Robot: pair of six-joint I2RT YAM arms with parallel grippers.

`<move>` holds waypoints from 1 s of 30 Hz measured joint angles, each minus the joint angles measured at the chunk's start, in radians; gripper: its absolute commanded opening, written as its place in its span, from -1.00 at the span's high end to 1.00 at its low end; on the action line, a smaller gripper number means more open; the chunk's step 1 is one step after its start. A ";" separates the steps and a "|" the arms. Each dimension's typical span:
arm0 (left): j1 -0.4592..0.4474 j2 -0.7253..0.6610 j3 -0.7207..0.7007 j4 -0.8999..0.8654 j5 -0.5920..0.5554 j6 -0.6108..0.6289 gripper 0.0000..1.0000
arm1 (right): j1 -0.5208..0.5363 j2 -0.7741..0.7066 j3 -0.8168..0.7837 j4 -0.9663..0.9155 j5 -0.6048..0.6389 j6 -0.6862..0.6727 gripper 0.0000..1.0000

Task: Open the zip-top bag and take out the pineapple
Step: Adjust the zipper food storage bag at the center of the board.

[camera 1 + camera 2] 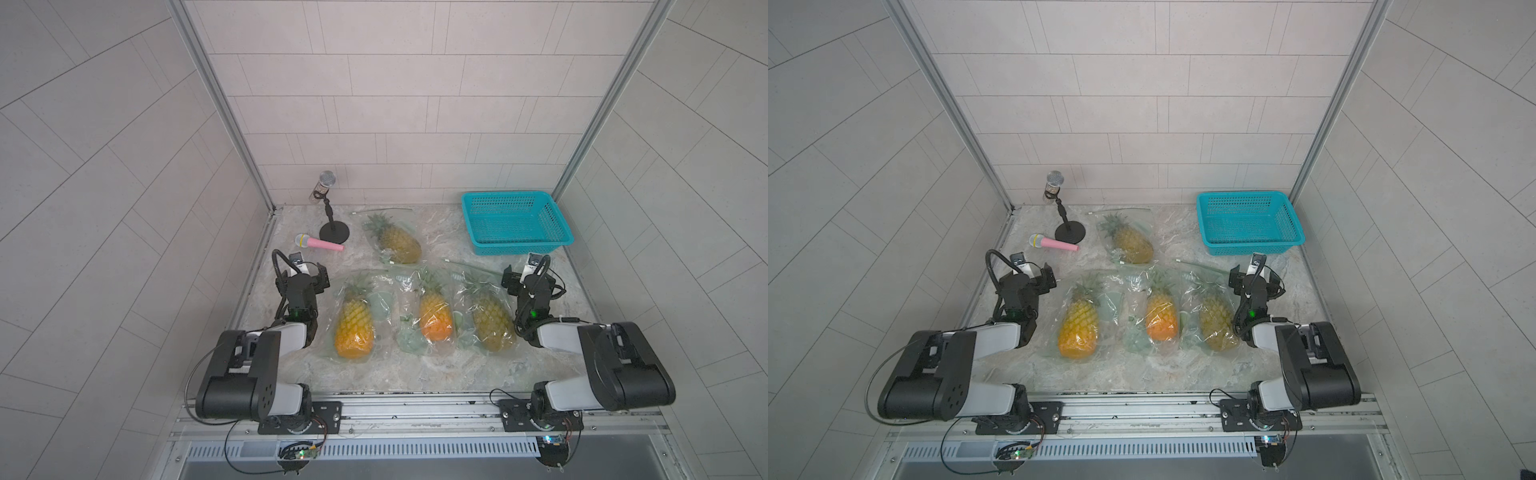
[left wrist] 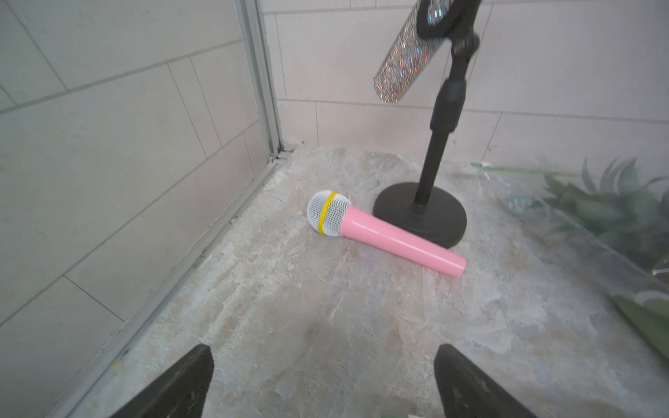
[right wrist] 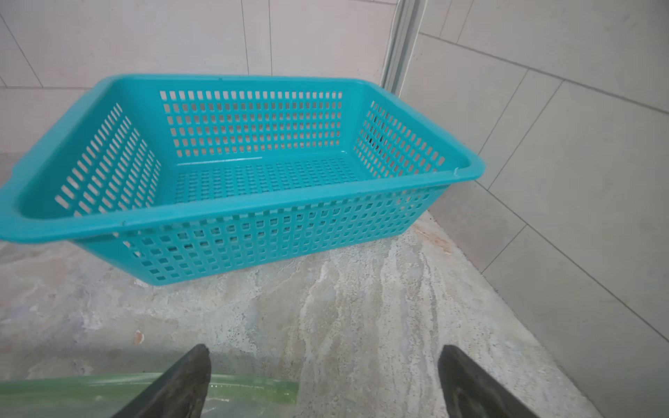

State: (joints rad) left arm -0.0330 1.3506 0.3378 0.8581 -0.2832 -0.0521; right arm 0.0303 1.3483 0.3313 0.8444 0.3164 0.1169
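Note:
Several clear zip-top bags lie on the stone table, each with a pineapple inside. The largest pineapple (image 1: 353,324) (image 1: 1079,328) is front left, an orange one (image 1: 435,318) in the middle, a greener one (image 1: 492,326) to the right, and another (image 1: 399,241) farther back. My left gripper (image 1: 312,274) (image 2: 324,362) stands open over bare table, left of the big bag. My right gripper (image 1: 525,276) (image 3: 325,362) is open too, right of the rightmost bag. That bag's green zip strip (image 3: 253,389) ends beside one of its fingers. Neither gripper holds anything.
A teal basket (image 1: 515,247) (image 3: 253,202) stands empty at the back right, just beyond my right gripper. A pink microphone (image 1: 320,244) (image 2: 391,239) lies ahead of my left gripper, beside a black stand (image 1: 334,232) holding a glittery microphone (image 2: 409,61). Tiled walls close three sides.

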 measured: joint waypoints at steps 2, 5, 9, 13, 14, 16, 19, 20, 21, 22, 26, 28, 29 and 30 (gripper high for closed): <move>-0.008 -0.055 0.003 -0.041 -0.032 -0.011 -1.00 | 0.002 -0.078 0.013 -0.054 0.014 0.000 -0.99; -0.019 -0.142 0.037 -0.183 -0.058 -0.082 -1.00 | 0.005 -0.190 0.067 -0.214 0.024 0.025 -1.00; -0.020 -0.243 0.168 -0.452 -0.047 -0.195 -1.00 | 0.008 -0.290 0.224 -0.509 -0.022 0.103 -1.00; -0.020 -0.309 0.320 -0.731 -0.030 -0.265 -1.00 | 0.010 -0.321 0.367 -0.729 -0.150 0.171 -0.99; -0.020 -0.328 0.355 -0.802 -0.024 -0.281 -1.00 | 0.011 -0.321 0.397 -0.777 -0.185 0.183 -1.00; -0.020 -0.365 0.405 -0.927 -0.003 -0.308 -1.00 | 0.018 -0.311 0.448 -0.863 -0.259 0.202 -0.99; -0.020 -0.406 0.463 -1.093 0.054 -0.317 -1.00 | 0.034 -0.254 0.549 -0.991 -0.377 0.211 -1.00; -0.020 -0.413 0.481 -1.141 0.081 -0.313 -1.00 | 0.046 -0.224 0.590 -1.030 -0.417 0.211 -1.00; -0.020 -0.419 0.496 -1.179 0.111 -0.304 -1.00 | 0.061 -0.193 0.629 -1.064 -0.454 0.210 -0.99; -0.020 -0.424 0.504 -1.205 0.142 -0.291 -1.00 | 0.080 -0.165 0.664 -1.098 -0.484 0.206 -1.00; -0.020 -0.438 0.510 -1.268 0.261 -0.242 -1.00 | 0.185 -0.042 0.801 -1.228 -0.568 0.171 -0.84; -0.020 -0.436 0.510 -1.283 0.314 -0.227 -1.00 | 0.237 0.019 0.856 -1.278 -0.595 0.149 -0.69; -0.020 -0.434 0.510 -1.284 0.335 -0.222 -1.00 | 0.253 0.040 0.873 -1.295 -0.606 0.145 -0.63; -0.020 -0.431 0.510 -1.286 0.357 -0.216 -1.00 | 0.270 0.069 0.895 -1.319 -0.618 0.134 -0.54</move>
State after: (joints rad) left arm -0.0528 0.9199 0.8478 -0.4278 0.0742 -0.2684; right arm 0.3008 1.4174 1.2263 -0.4747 -0.3012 0.2508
